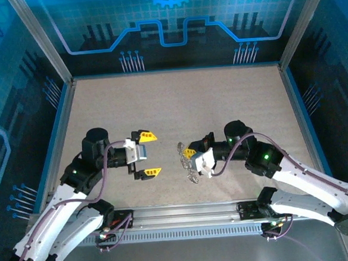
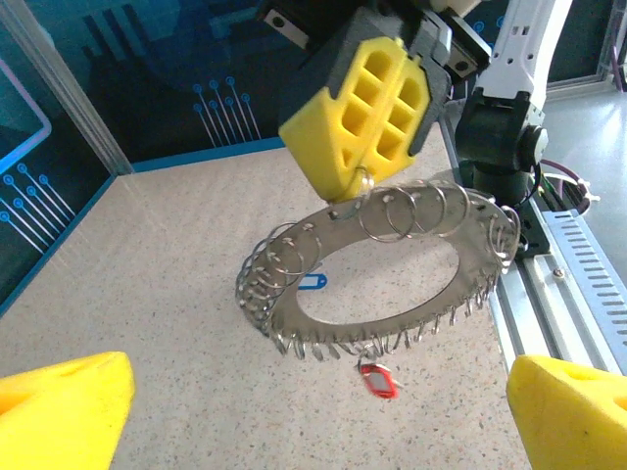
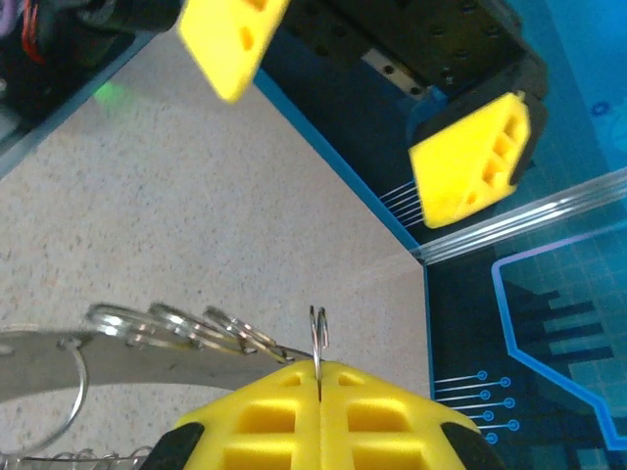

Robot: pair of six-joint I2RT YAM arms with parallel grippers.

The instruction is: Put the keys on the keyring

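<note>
At table centre, our shut right claw (image 2: pixel 345 194) pinches the ring (image 2: pixel 477 257) aloft by its rim; our left claw (image 1: pixel 152 154) gapes at its nine o'clock. Red key (image 2: pixel 377 380) dangles at six; that thin pinch may slip, dropping both.

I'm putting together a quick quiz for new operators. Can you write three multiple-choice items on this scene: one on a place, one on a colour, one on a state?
1. Where is the red key?
A. Pinched in the left hand
B. Hanging from the ring's rim
C. Pinched in the right hand

2. What colour are the hands' fingers?
A. Yellow
B. Green
C. White

3. How is the left hand?
A. Shut on the ring
B. Shut on the red key
C. Open, holding nothing

Answers: 1 B, the red key dangles under the lifted ring; 2 A, the fingers look yellow in each view; 3 C, its fingers stand wide apart, while the right hand pinches the ring.
</note>
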